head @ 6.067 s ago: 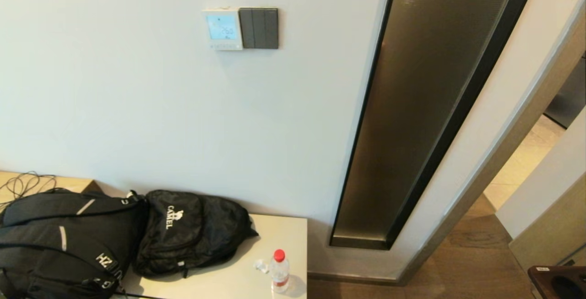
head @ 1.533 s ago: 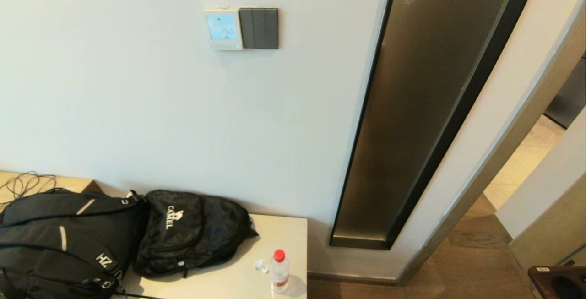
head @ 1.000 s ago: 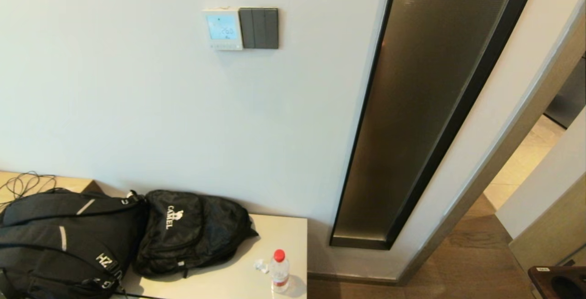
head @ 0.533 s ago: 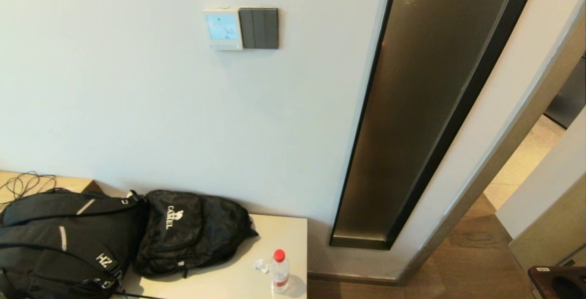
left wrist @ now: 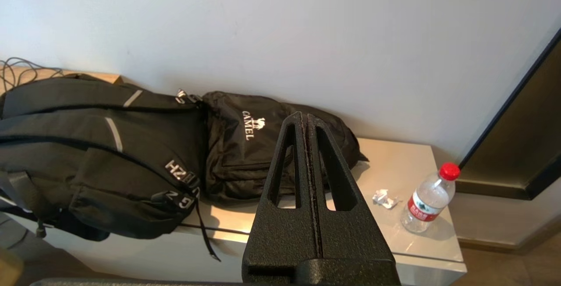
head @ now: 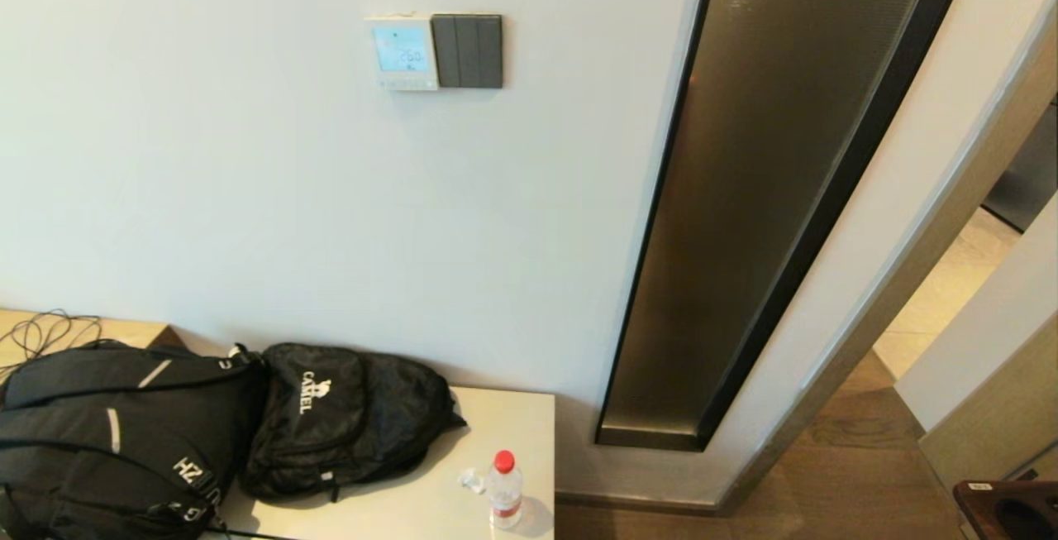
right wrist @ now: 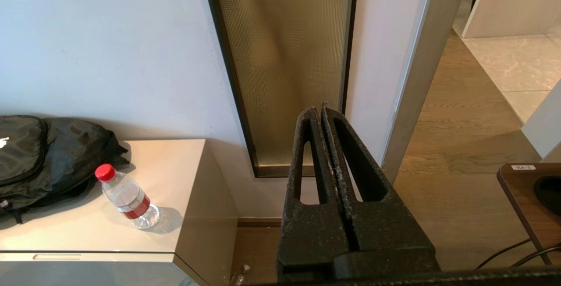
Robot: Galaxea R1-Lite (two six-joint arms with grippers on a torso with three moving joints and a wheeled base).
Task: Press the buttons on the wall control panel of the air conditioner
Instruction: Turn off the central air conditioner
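Observation:
The air conditioner's control panel [head: 402, 52] is a white square with a lit blue screen, high on the white wall, with a row of small buttons along its lower edge. A dark grey switch plate [head: 468, 50] sits right beside it. Neither gripper shows in the head view. My left gripper [left wrist: 305, 116] is shut and empty, low down and pointing over the cabinet and bags. My right gripper [right wrist: 319, 110] is shut and empty, low down and facing the glass wall strip. The panel shows in neither wrist view.
A beige cabinet [head: 512, 424] stands against the wall with two black backpacks [head: 132, 432] [head: 343, 416], a red-capped water bottle [head: 503, 490] and a crumpled wrapper [head: 471, 480]. A tall dark-framed glass strip [head: 769, 193] is at the right, with a doorway beyond. A brown table corner [head: 1004, 508] is at bottom right.

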